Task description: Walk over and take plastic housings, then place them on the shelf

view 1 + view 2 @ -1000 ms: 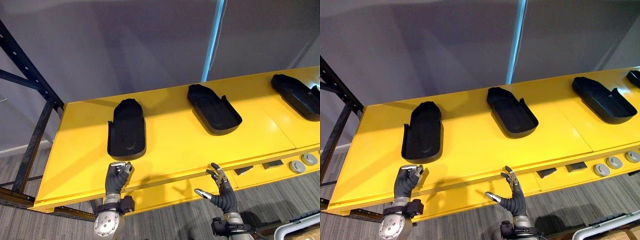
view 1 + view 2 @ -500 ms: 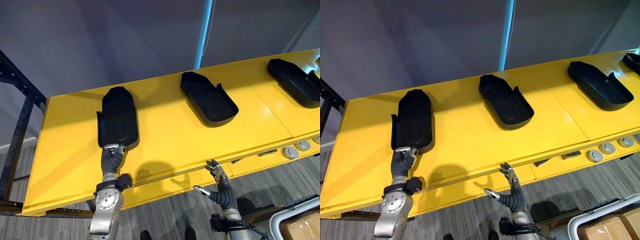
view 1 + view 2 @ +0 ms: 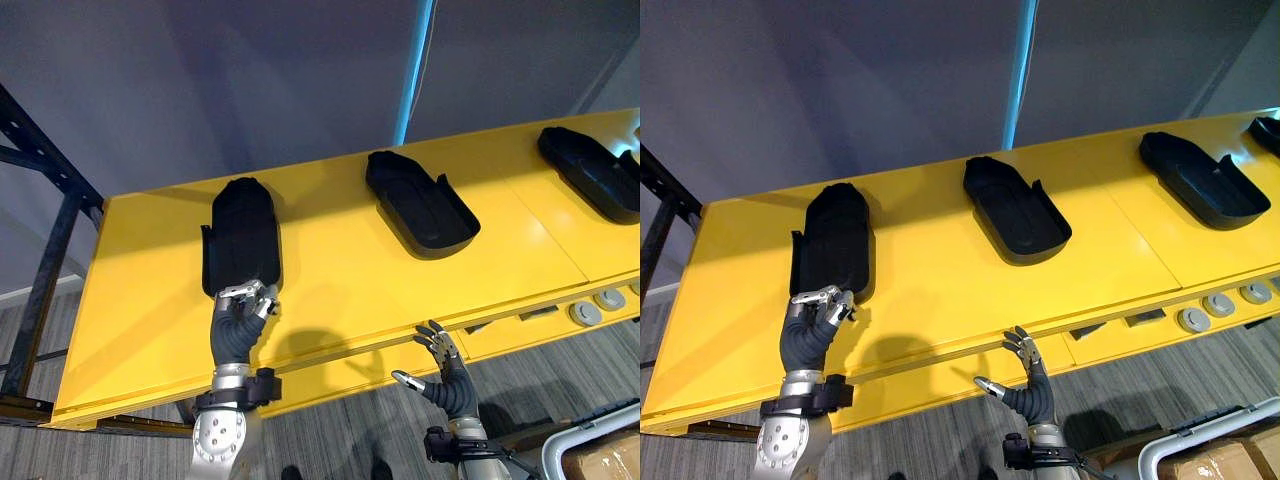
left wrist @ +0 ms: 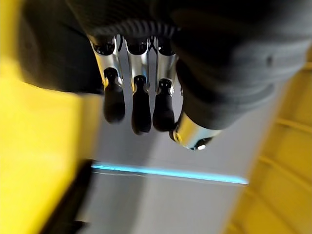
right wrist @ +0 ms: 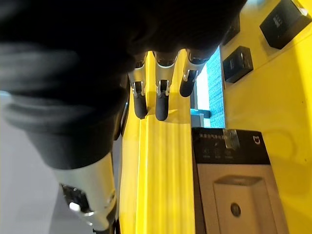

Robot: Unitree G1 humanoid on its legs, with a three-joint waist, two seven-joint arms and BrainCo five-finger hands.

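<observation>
Our left hand [image 3: 240, 310] is at the near end of the left housing [image 3: 243, 240] on the shelf [image 3: 340, 270]. It grips nothing. Our right hand [image 3: 449, 378] is spread wide by the shelf's front edge.

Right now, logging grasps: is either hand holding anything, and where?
Nothing: left hand, fingers curled empty, sits at the leftmost housing, near end; right hand open.
</observation>
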